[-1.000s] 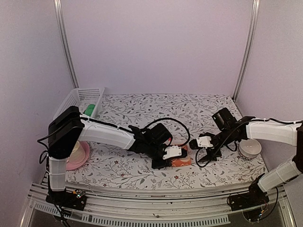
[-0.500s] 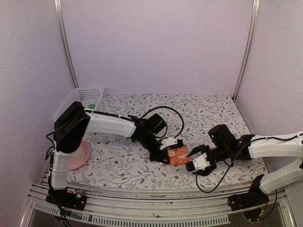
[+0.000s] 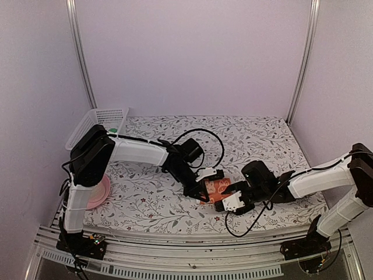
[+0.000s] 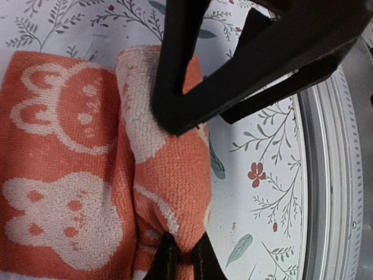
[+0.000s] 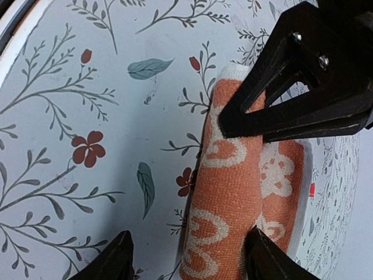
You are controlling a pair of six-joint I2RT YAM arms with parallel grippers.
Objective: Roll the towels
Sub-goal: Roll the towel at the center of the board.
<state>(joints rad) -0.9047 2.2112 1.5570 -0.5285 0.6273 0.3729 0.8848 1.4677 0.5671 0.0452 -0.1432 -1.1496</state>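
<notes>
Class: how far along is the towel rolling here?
Done: one edge of the orange towel is rolled. In hand: left end effector pinches the roll; right end effector straddles it, open. Left: its flat part, and the green towel in the basket.

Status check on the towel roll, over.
Left gripper shut on rolled end of orange towel. Right gripper open, straddling roll's other end. Towel partly rolled, rest flat. Pink plate off left, clear.

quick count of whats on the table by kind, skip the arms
towels: 2 (orange towel, green towel)
basket: 1
pink plate: 1
total: 4
</notes>
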